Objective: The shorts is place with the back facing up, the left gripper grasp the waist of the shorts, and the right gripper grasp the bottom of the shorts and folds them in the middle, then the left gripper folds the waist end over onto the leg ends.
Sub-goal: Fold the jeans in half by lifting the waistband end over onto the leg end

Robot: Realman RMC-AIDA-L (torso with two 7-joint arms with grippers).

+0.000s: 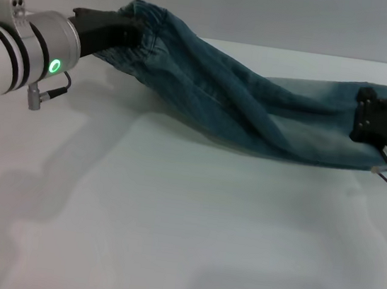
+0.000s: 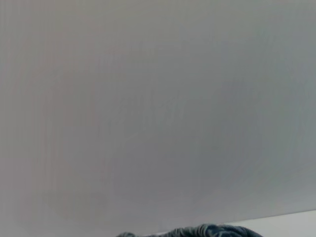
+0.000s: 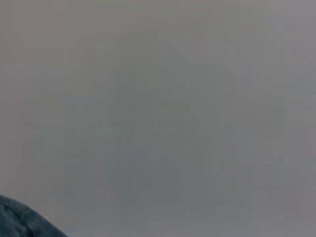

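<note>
Denim filled the left pincer (image 1: 126,30), which was clamped on the waist (image 1: 149,21), the gathered elastic band bunched up at its black tip and raised above the surface (image 1: 166,241). From there the shorts (image 1: 254,117) ran as a long, twisted, sagging span across to the right pincer (image 1: 369,110), whose black claw hovered above the bottom of the shorts (image 1: 382,94) at the far right. The cloth dipped lowest near its middle and right part, where it looked to touch or nearly touch the surface; which one could not be told. The left arm, silver-white with black bands and a green light, came in from the left edge; only the claw and a bit of cable of the right arm showed. In the left wrist view a ruffled strip of denim (image 2: 202,231) sat at the frame's edge, and the right wrist view caught a corner of denim (image 3: 22,222); both otherwise showed plain grey. The surface was white and matte, with soft shadows under the arms, and a pale wall rose behind it.
</note>
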